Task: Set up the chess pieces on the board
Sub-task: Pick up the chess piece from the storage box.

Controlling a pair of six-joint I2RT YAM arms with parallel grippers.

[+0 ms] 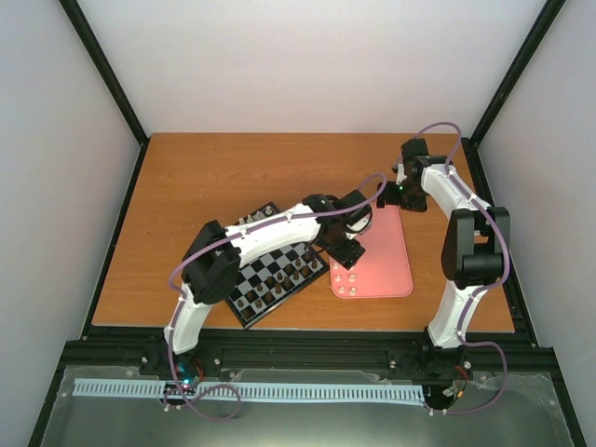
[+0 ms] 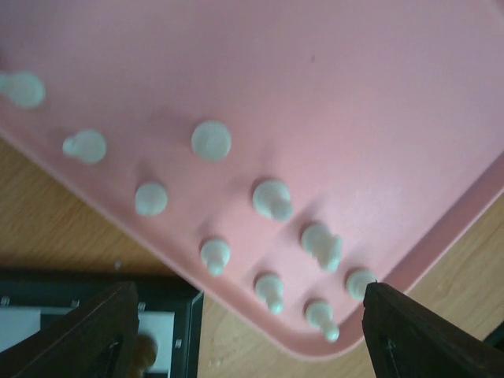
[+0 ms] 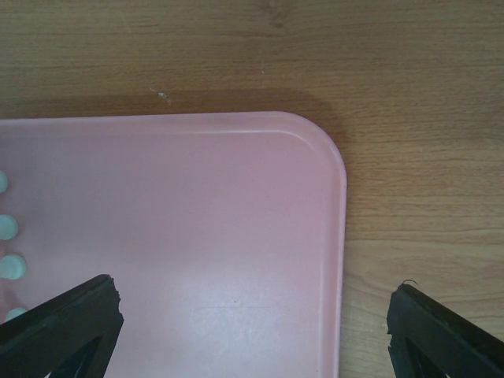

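The left jaws and right jaws are both wide open and empty over the pink tray, where the white chess pieces sit crowded beside the board, so grabbing one could knock others over.

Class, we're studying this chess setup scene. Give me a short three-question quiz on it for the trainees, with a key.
1. True or false: the left gripper is gripping something.
2. The white pieces under it lie on: A) the pink tray, B) the chessboard, C) the bare table.
3. Fill in: the right gripper hovers over a ____ of the tray.
Key: 1 false; 2 A; 3 corner.
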